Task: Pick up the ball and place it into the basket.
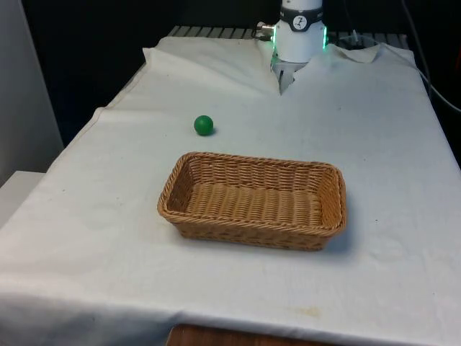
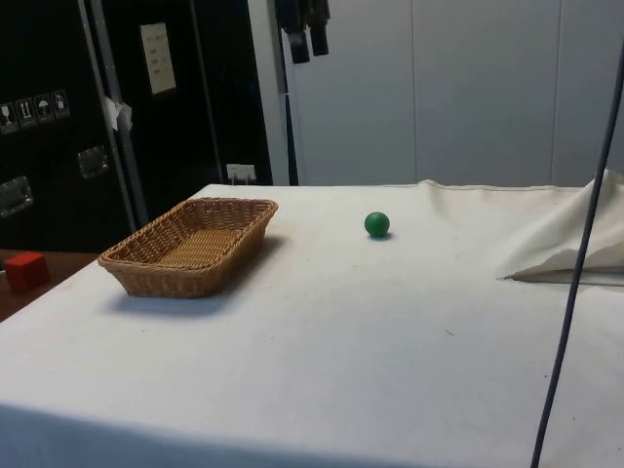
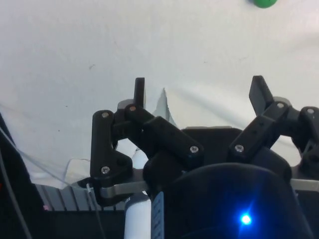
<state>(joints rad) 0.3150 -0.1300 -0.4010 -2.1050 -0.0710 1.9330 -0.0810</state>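
Observation:
A small green ball [image 1: 204, 125] lies on the white cloth, apart from the basket and towards the front view's left. It also shows in the side view [image 2: 377, 224], and the ball [image 3: 264, 2] is far off beyond the fingers in the wrist view. The brown wicker basket [image 1: 245, 232] stands empty mid-table, and in the side view the basket [image 2: 166, 281] is at the left. My gripper [image 2: 305, 44] hangs high above the table, not over the ball or basket. In the wrist view the gripper [image 3: 199, 87] is open with nothing between its black fingers [image 3: 140, 87].
A raised fold of cloth [image 1: 284, 79] sits near the robot's base; it shows as a hump [image 2: 565, 253] in the side view. A dark cable [image 2: 575, 273] hangs down at the side view's right. A red block [image 2: 24, 270] rests off the table beside the basket.

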